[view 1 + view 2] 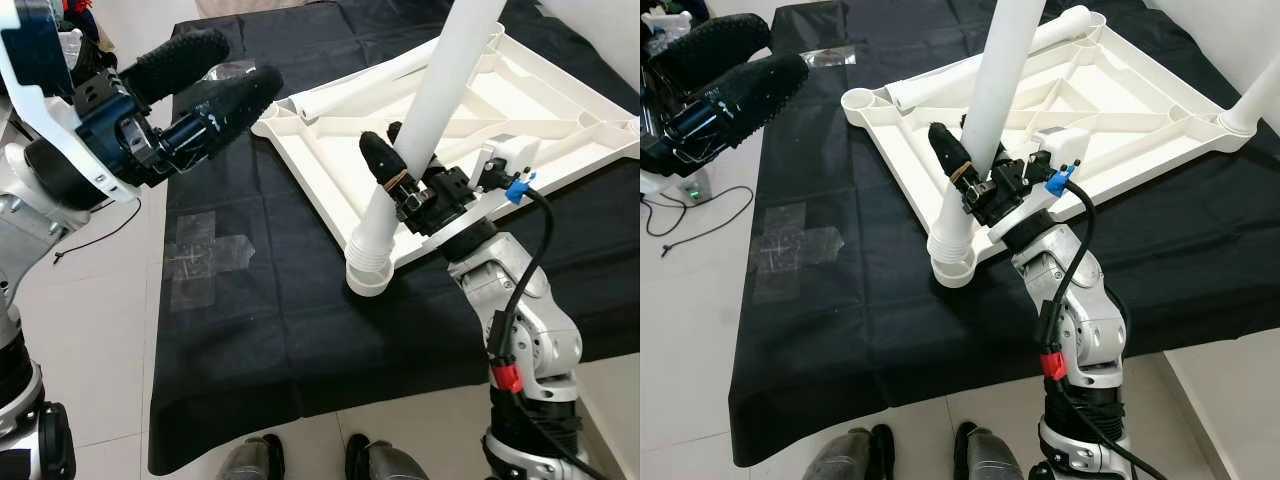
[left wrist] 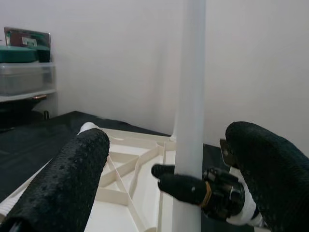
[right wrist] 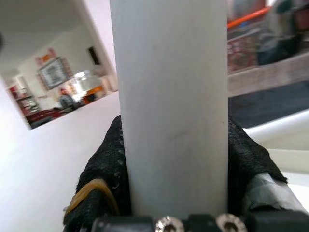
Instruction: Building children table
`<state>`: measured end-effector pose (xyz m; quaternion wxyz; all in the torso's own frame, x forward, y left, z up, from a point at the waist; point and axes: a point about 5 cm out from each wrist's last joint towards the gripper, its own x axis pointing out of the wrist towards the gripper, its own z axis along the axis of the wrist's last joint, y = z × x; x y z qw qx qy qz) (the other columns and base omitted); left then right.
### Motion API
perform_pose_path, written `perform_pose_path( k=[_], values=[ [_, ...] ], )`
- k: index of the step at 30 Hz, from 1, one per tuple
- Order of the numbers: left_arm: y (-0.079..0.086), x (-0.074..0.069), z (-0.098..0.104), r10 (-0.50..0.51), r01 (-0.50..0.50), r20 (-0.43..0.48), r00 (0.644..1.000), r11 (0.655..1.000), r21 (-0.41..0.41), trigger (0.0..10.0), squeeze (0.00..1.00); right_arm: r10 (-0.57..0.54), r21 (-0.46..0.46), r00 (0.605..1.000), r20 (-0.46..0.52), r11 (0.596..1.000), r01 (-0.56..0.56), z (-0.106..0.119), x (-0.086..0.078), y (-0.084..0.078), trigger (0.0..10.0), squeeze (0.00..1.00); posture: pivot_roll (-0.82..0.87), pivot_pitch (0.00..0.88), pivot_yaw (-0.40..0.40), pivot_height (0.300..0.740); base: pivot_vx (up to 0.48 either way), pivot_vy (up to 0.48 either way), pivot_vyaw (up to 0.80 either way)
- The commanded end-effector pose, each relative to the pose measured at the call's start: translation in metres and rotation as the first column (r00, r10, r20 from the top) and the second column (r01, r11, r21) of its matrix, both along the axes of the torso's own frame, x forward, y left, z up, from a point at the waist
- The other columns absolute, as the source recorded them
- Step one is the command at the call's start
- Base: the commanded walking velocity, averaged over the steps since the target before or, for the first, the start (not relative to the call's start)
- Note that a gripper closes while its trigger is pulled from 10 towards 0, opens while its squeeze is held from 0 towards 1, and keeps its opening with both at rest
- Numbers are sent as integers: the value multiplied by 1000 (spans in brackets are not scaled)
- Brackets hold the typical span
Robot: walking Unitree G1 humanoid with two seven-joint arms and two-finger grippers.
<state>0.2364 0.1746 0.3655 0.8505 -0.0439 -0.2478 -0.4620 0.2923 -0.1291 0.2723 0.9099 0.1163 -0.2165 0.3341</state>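
A white plastic tabletop point(image 1: 520, 110) lies upside down on a black cloth. A white table leg point(image 1: 430, 120) stands tilted at the top's near corner, its threaded end point(image 1: 368, 272) low over the cloth. My right gripper point(image 1: 388, 158) is shut on the leg, fingers on both sides of the tube point(image 3: 171, 106). My left gripper point(image 1: 215, 75) hangs open to the left, above the cloth's left side, apart from the leg; in the left wrist view the leg point(image 2: 189, 111) stands between and beyond its fingers point(image 2: 63, 183). Another leg point(image 1: 1255, 100) stands at the far right corner.
The black cloth point(image 1: 260, 310) covers a low surface, with clear tape patches point(image 1: 205, 255) on its left part. A person's feet point(image 1: 310, 462) stand on light floor tiles at the cloth's near edge. A cable point(image 1: 95, 235) lies on the floor to the left.
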Motion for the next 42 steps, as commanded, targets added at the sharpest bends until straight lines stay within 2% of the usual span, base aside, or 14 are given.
perform_pose_path(
  k=[1,5,7,14,17,22,25,26,27,28,31,33,41,42],
  values=[
    [-5,-4,-4,-27,27,-8,1000,1000,14,10000,0,33,9,999,37,999,-33,5,-2,1,0,0,44,191,19,740,0,0,0],
    [-12,-4,-7,-43,44,-21,999,999,11,10000,0,58,-34,996,74,998,-56,7,-6,4,0,0,41,187,23,740,0,0,0],
    [-16,-4,-8,-54,54,-20,998,998,13,10000,0,43,-94,995,90,995,-35,1,-10,11,0,0,41,193,26,740,0,0,0],
    [-18,-5,-7,-59,60,-17,998,998,22,10000,0,-1,-153,996,93,988,15,-15,-13,21,0,0,43,196,35,740,0,0,0],
    [-19,-2,-4,-64,64,-4,998,997,48,10000,0,-50,-208,992,115,975,73,-28,-14,34,0,0,49,200,44,740,0,0,0],
    [-20,-1,-3,-72,72,0,997,996,58,10000,0,-54,-215,991,124,973,79,-28,-14,35,0,0,51,199,44,740,0,0,0],
    [-28,11,5,-89,86,16,996,990,110,10000,0,-45,-212,987,156,974,78,-20,-12,38,0,0,50,188,48,740,0,0,0],
    [-28,11,5,-89,86,16,996,990,110,10000,0,-45,-212,987,156,974,78,-20,-12,38,0,0,50,188,48,740,0,0,0],
    [-41,23,11,-134,127,22,991,974,189,10000,0,-34,-207,981,190,975,74,-12,-12,40,0,0,50,181,51,740,0,0,0],
    [-45,26,12,-154,147,20,988,967,210,10000,0,-29,-205,979,203,976,72,-10,-13,42,0,0,48,177,56,740,0,0,0],
    [-47,27,13,-165,157,18,986,963,221,10000,0,-27,-203,977,210,977,70,-10,-13,43,0,0,48,177,56,740,0,0,0],
    [-53,35,14,-160,147,25,987,951,272,10000,0,-5,-209,972,236,976,56,-6,-17,48,0,0,47,170,62,740,0,0,0],
    [-62,44,19,-148,125,51,988,943,309,10000,0,16,-207,964,266,977,41,-2,-21,56,0,0,48,170,65,740,0,0,0],
    [-64,47,21,-148,119,67,987,939,321,4314,0,25,-208,963,270,977,33,-1,-21,58,0,0,46,170,66,740,0,0,0]
  ],
)
